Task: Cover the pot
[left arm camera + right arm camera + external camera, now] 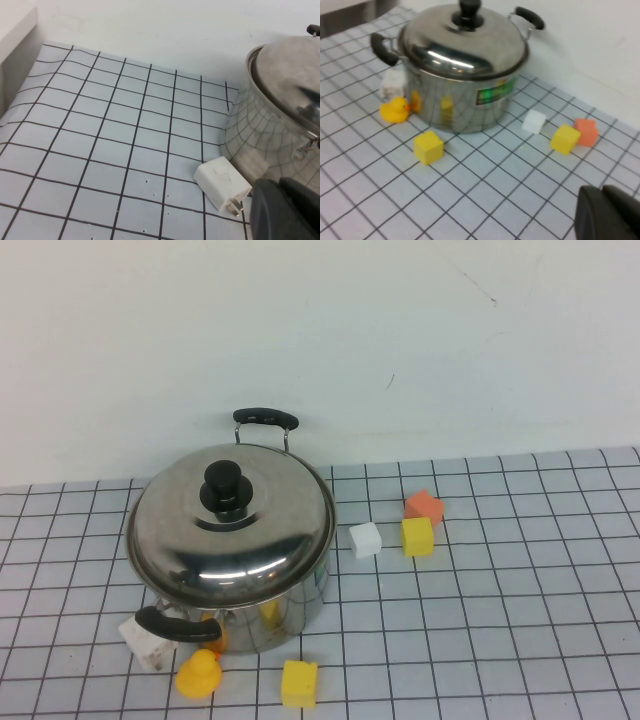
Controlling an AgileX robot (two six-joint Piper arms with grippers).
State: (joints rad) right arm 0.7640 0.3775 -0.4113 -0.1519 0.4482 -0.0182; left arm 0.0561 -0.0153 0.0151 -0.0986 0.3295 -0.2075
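Observation:
The steel pot point(275, 615) with two black loop handles stands left of centre on the gridded mat. The domed steel lid point(255, 545) with its black knob point(227, 488) sits on the pot's rim. Neither gripper shows in the high view. My left gripper point(279, 189) is shut and empty, held back from the pot. My right gripper point(601, 194) is shut and empty, well back from the pot point(465, 100) and lid point(465, 47), over the mat.
A white charger plug point(148, 642) lies under the pot's near handle; it also shows in the left wrist view point(222, 186). A yellow duck point(198, 675) and yellow block point(299, 683) lie in front. White point(365, 539), yellow point(417, 536) and orange point(424, 506) blocks lie to the right.

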